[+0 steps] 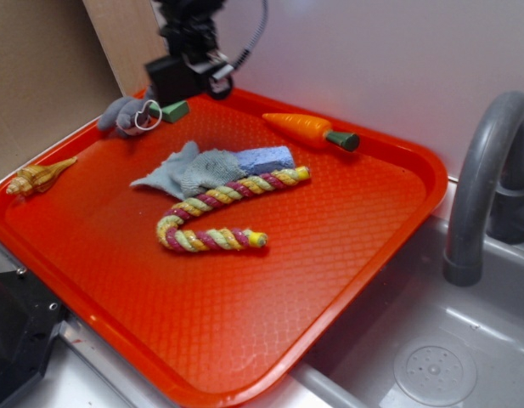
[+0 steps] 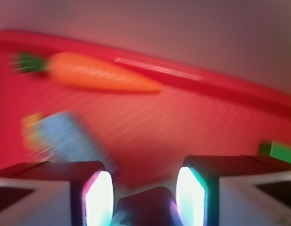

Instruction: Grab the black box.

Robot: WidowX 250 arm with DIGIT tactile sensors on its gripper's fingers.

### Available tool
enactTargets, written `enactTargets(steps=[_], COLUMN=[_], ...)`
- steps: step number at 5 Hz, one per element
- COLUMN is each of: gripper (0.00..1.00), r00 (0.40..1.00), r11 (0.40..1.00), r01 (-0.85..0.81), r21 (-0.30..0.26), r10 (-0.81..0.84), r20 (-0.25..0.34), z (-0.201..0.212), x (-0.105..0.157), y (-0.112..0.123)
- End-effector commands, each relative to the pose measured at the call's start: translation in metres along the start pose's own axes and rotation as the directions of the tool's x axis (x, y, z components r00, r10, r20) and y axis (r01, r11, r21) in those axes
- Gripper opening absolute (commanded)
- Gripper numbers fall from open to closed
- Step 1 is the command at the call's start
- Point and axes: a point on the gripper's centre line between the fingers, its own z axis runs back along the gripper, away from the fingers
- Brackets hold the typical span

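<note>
The black box [image 1: 166, 80] is a matte dark block hanging above the back left corner of the red tray [image 1: 389, 229], off its surface. My gripper [image 1: 178, 70] comes down from above and is shut on it. In the blurred wrist view the dark box [image 2: 146, 205] sits between the two lit pads [image 2: 99, 197], and my gripper [image 2: 144, 200] closes on both its sides. The small green block [image 1: 175, 110] lies just below the gripper on the tray and shows as the green block [image 2: 278, 151] at the right edge of the wrist view.
On the tray lie a blue sponge [image 1: 264, 159], a grey cloth [image 1: 189, 170], a striped rope [image 1: 217, 208], a toy carrot [image 1: 308, 127], a grey plush [image 1: 119, 115] and a yellow toy [image 1: 36, 177]. A sink with a grey faucet [image 1: 482, 170] is at right.
</note>
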Motion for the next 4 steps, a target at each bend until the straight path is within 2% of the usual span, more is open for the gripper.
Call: enactTargets(steps=[1, 2, 3, 4], gripper=[0.0, 0.0, 0.0, 0.0], r00=[0.981, 0.986, 0.989, 0.989], r11=[0.997, 0.993, 0.991, 0.99], r01=[-0.073, -0.106, -0.131, -0.137], r21=[-0.025, -0.055, 0.028, 0.031], r10=[0.076, 0.112, 0.128, 0.135], r20=[0.177, 0.126, 0.073, 0.065], z=[0.126, 0.178, 0.223, 0.246], x=[-0.052, -0.048, -0.022, -0.013], y=[-0.031, -0.035, -0.041, -0.043])
